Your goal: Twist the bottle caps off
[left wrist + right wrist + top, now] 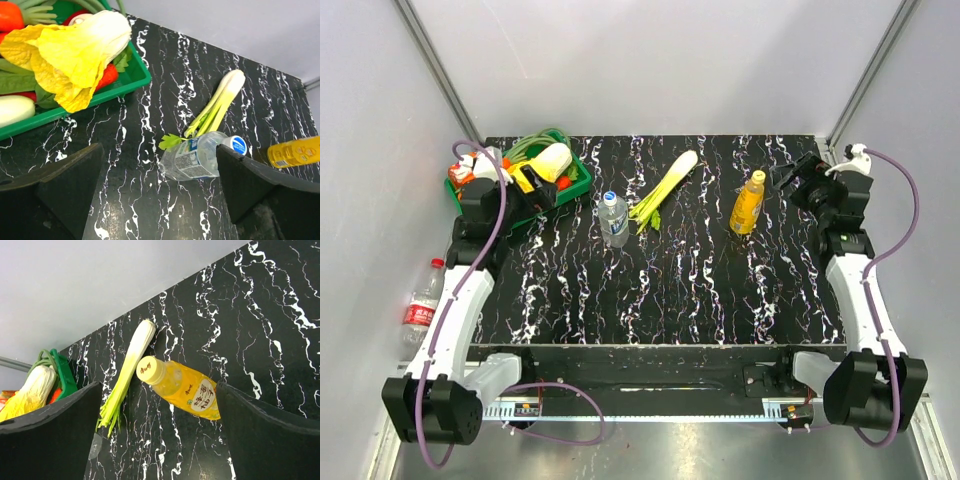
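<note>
1. Black fingers (65,185) fill the near edge of both wrist views. The left jaws and right jaws are both spread wide and hold nothing. Each bottle stands ahead of its jaws rather than between them, so closing now would catch only air.
2. Ahead of the left jaws, off their centre line, the blue-label bottle (192,160) stands upright with its cap (235,145) still on. A straight approach could clip the light bottle with one finger and tip it.
3. Ahead of the right jaws and roughly centred stands the orange juice bottle (187,392), its yellow cap (150,371) on. If nothing braces its smooth body, the whole bottle will probably turn with the cap.
4. Beyond both jaws, a leek (663,190) lies on the surface (700,290) between the two bottles. Its leafy end is just beside the blue-label bottle, so a sweeping move could snag or drag it.
5. Just outside the left jaws, the green basket (135,82) of vegetables leaves little room to swing that way.
6. Well behind the left jaws, the red-label bottle (423,305) lies off the surface beside the left arm. It looks awkward to reach and easy for the arm to knock.
</note>
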Tool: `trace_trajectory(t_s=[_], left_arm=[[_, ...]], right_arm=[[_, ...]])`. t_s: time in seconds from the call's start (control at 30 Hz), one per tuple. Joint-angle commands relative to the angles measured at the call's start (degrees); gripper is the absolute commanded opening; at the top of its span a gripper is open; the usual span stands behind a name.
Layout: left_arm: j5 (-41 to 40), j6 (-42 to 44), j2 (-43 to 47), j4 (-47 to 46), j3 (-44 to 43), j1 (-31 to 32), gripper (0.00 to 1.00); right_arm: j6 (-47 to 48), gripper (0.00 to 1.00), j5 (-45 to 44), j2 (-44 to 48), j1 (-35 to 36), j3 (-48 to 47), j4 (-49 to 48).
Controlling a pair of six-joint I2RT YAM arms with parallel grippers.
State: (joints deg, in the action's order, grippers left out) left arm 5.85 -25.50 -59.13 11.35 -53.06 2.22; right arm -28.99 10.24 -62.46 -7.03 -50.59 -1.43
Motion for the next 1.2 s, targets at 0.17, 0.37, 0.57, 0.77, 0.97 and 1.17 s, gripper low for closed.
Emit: trace_trajectory(t_s=[0.17, 0.37, 0.57, 0.77, 0.97, 1.17], left_arm=[[12.07, 4.75, 1.74, 0.77, -2.4, -0.11, 0.99], [16.82, 5.63, 0.95, 0.33, -2.31, -0.11, 0.99], [20.25, 5.72, 0.42, 0.69, -2.14, -0.11, 0.99], [22.1, 5.9, 0.34, 0.6, -1.26, -0.11, 0.99], [22.72, 5.72, -0.02, 0.6, -0.73, -0.11, 0.99], [23.33, 5.98, 0.86, 0.77, -1.26, -0.02, 0.99]], right_arm=[[10.25, 0.99, -11.25, -5.91, 8.32, -13.38, 14.77], [17.74, 1.0, -25.44, -11.63, 14.32, -19.81, 19.1], [17.4, 1.0, -22.73, -16.46, 14.5, -19.99, 14.71], [16.25, 0.94, -18.86, -22.35, 14.94, -20.52, 11.46], [15.63, 0.65, -16.92, -25.7, 15.11, -19.46, 8.21], [15.28, 0.19, -15.43, -24.03, 15.11, -17.7, 5.12]])
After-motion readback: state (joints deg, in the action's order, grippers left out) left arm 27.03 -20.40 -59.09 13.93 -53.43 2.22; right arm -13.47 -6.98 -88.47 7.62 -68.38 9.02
